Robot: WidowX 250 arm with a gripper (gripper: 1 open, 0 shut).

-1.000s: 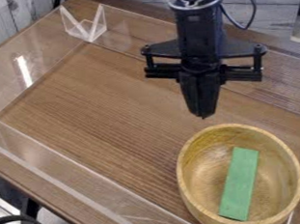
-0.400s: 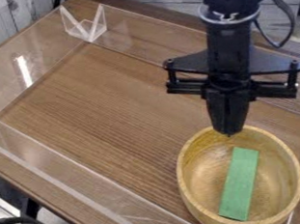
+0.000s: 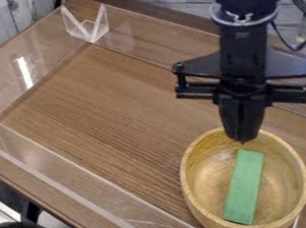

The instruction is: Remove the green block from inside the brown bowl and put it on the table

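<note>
Brown wood-grain table (image 3: 102,100) is carrying a round light-wooden bowl (image 3: 201,191) at near right, a flat green block (image 3: 245,186) lying inside. Black gripper (image 3: 244,134) is hovering above its far rim, fingers pressed together; descending unopened, they'd likely jab the block instead of gripping it.

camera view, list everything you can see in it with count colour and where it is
green block: one, bright green, lying flat inside the bowl, near its centre
brown bowl: one, light brown wood, on the table at the lower right
table: one, brown wood grain, fills most of the view
clear plastic walls: low, transparent, along the table's edges, with a folded clear piece at the upper left corner
gripper: one, black, pointing straight down, jaws shut, tip over the bowl's far rim, holding nothing
robot arm: one, black, coming in from the top right
</note>
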